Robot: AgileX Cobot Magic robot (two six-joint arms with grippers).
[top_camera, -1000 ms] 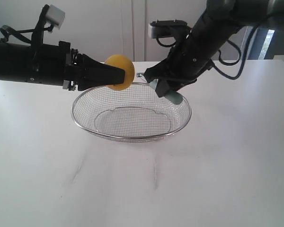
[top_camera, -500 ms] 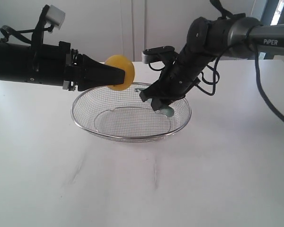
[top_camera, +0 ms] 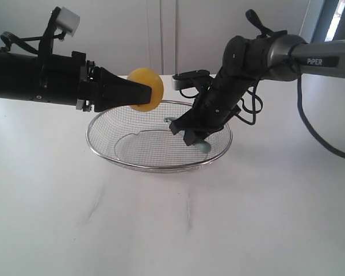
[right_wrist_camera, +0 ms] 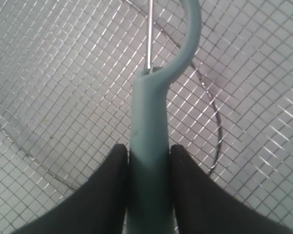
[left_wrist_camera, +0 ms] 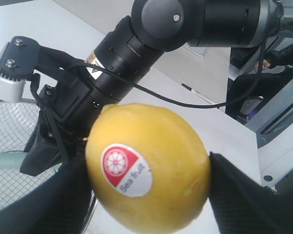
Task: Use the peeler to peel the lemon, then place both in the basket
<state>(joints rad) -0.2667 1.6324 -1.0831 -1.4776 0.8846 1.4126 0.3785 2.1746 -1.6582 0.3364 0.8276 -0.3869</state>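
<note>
Right wrist view: my right gripper (right_wrist_camera: 148,153) pinches the peeler (right_wrist_camera: 147,109) over the basket (right_wrist_camera: 58,68) mesh — I'd lower gently before releasing; left gripper (top_camera: 142,92) clamps the lemon (top_camera: 152,83).

Lemon (left_wrist_camera: 151,165): waxy yellow rind, faintly dimpled and slightly glossy, bearing a smooth printed sticker (left_wrist_camera: 126,169). Basket (top_camera: 159,167): bright silver wire mesh with a polished metal rim. Peeler (right_wrist_camera: 151,97): smooth matt teal plastic handle, thin shiny metal blade. Fingers (right_wrist_camera: 102,195) of the right tool (right_wrist_camera: 149,151): matt black. Right arm (top_camera: 259,54) casing: dark grey, semi-gloss. Desk (top_camera: 264,218): smooth white, dull sheen, faint grey smudges.
</note>
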